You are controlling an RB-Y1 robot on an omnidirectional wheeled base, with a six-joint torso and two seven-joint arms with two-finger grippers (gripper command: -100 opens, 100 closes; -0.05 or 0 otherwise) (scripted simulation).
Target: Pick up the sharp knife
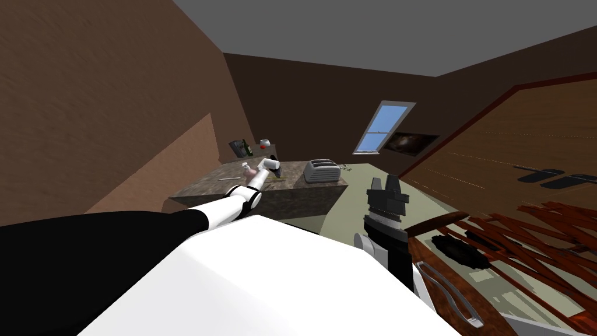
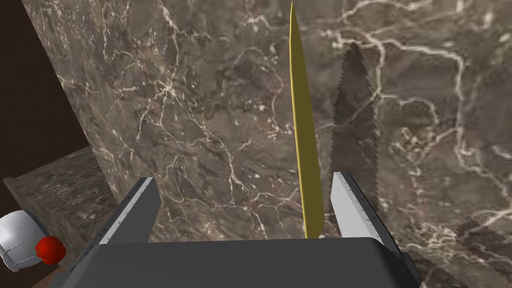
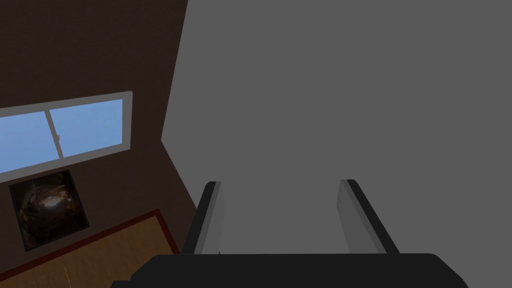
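Observation:
The knife [image 2: 304, 150] is a thin yellow blade seen edge-on, pointing away from my hand over the brown marble counter [image 2: 200, 125]. Its jagged shadow falls on the marble beside it. My left gripper [image 2: 247, 205] is open, its fingers [image 2: 350, 205] standing wide on either side of the blade. The blade lies closer to one finger, with a small gap showing. The handle is hidden behind the gripper's body. In the head view my left gripper [image 1: 276, 170] reaches out over the counter [image 1: 315, 189]. My right gripper [image 3: 280, 215] is open and empty, raised at my right [image 1: 385, 185].
A toaster [image 1: 322, 170] stands on the counter right of my left hand. A bottle [image 1: 248, 147] and a white thing with a red knob [image 1: 265, 143] sit on a lower shelf behind. A pinkish object [image 1: 249, 171] lies near my left wrist. A wooden table [image 1: 455, 256] is at the right.

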